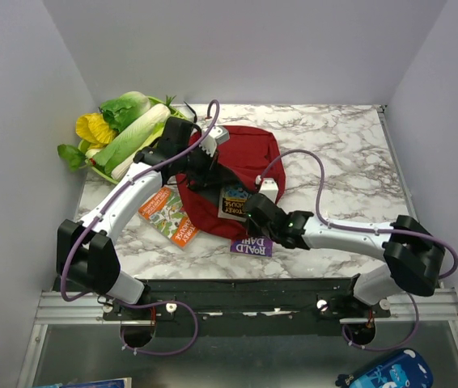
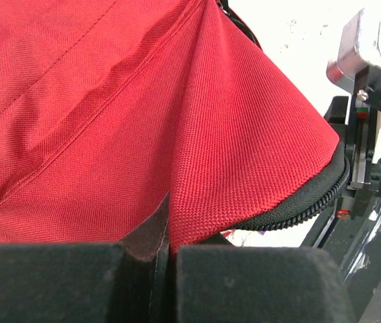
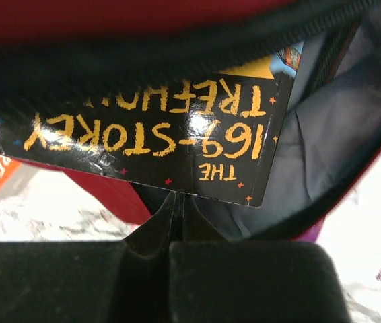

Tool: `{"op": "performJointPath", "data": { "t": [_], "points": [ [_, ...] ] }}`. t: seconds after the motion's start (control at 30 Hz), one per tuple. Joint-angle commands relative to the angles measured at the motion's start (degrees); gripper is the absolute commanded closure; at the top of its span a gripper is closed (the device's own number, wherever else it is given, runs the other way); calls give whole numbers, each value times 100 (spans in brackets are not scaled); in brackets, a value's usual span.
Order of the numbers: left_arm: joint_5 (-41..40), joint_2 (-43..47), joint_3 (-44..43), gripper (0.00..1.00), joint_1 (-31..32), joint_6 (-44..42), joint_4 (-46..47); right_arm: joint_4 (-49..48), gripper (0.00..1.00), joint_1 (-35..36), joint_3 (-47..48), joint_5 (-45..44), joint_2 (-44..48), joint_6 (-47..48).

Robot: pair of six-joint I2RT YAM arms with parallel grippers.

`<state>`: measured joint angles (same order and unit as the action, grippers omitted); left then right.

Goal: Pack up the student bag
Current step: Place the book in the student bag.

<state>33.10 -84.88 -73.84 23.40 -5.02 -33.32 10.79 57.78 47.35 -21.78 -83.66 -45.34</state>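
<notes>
Currently the student bag lies mid-table, its mouth toward the arms. The left gripper is closed, pinching the bag's red fabric. The right gripper is closed and empty at the edge of a black book at the bag's mouth. An orange book and a purple book lie just beside the bag. Toy vegetables sit at the far left.
</notes>
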Motion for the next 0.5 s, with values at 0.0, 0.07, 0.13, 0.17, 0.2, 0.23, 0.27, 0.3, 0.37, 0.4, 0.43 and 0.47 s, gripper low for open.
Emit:
{"op": "performJointPath", "data": {
  "t": [0.0,0.07,0.13,0.17,0.2,0.23,0.27,0.3,0.37,0.4,0.43,0.47],
  "points": [
    [496,200,-113,100,95,-228,-500,-849,99,14,458,-1178,-308,87],
    [469,270,-69,100,103,-263,-544,-955,99,5,713,-1530,-588,201],
    [443,314,-43,100,95,-281,-561,-929,99,5,1019,-1784,-809,358],
    [425,340,-25,100,95,-281,-579,-877,99,-3,1091,-1855,-1001,359],
    [408,349,-25,100,95,-281,-562,-816,99,5,1144,-1908,-1056,351],
    [390,376,-16,100,95,-281,-561,-658,95,5,1188,-1944,-1082,290],
    [346,385,1,100,95,-272,-527,-561,88,-3,1206,-1918,-1082,228],
    [311,385,10,100,95,-272,-509,-430,72,5,1189,-1865,-1004,167],
    [241,376,37,100,95,-228,-430,-332,55,180,970,-1812,-811,113],
    [214,350,45,100,95,-228,-404,-340,45,294,899,-1838,-584,148],
    [197,289,45,100,95,-202,-377,-340,41,574,846,-1926,-512,331],
    [197,262,54,100,95,-184,-325,-279,38,725,846,-1953,-442,429]
  ]
}}
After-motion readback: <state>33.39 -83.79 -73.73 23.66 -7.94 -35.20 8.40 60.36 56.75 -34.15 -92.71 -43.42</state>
